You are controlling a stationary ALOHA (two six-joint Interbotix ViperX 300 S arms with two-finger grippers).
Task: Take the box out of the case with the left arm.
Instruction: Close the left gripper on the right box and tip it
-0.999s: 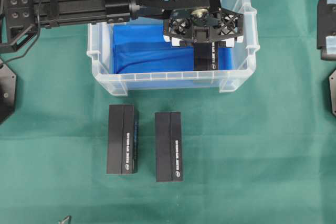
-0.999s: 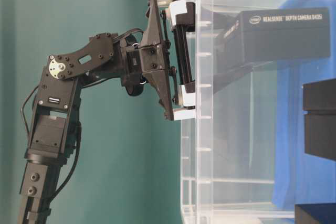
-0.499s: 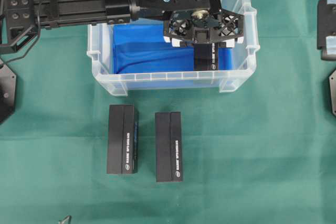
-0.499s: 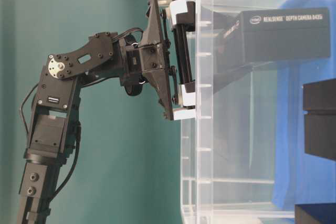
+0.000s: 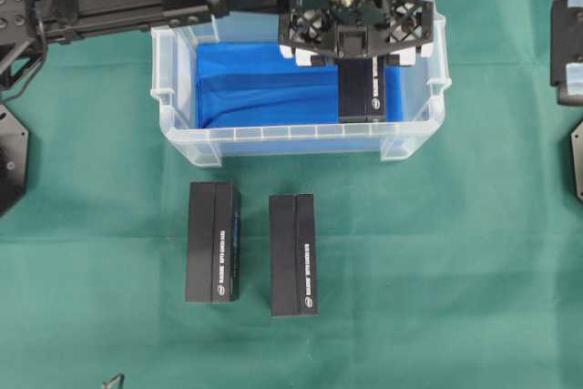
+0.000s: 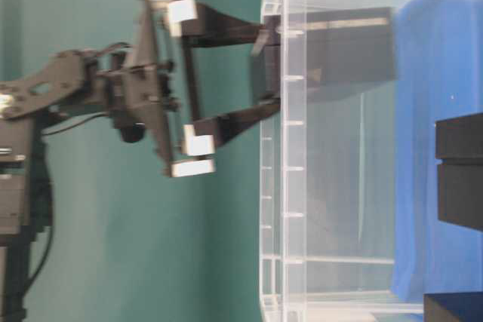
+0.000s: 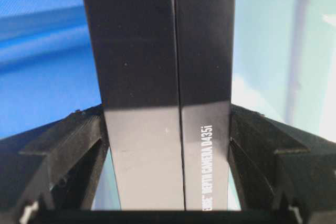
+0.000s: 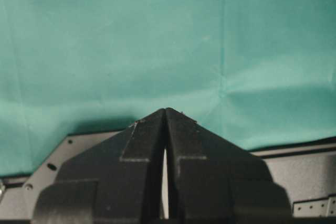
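The left gripper [image 7: 168, 203] clamps the box [image 5: 362, 91] at the case's [image 5: 182, 138] right end, mid-lift; next, I'd say, raise it clear of the rim.

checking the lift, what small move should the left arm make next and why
Probably keep raising straight up: the left gripper has its jaws clamped on the box, whose lower end still sits inside the case, below the rim.

Two more black boxes sit on the green cloth [image 5: 437, 252] in front of the bin – left one [image 5: 213, 241] and right one [image 5: 293, 254], side by side, near but apart, white lettering down their tops.
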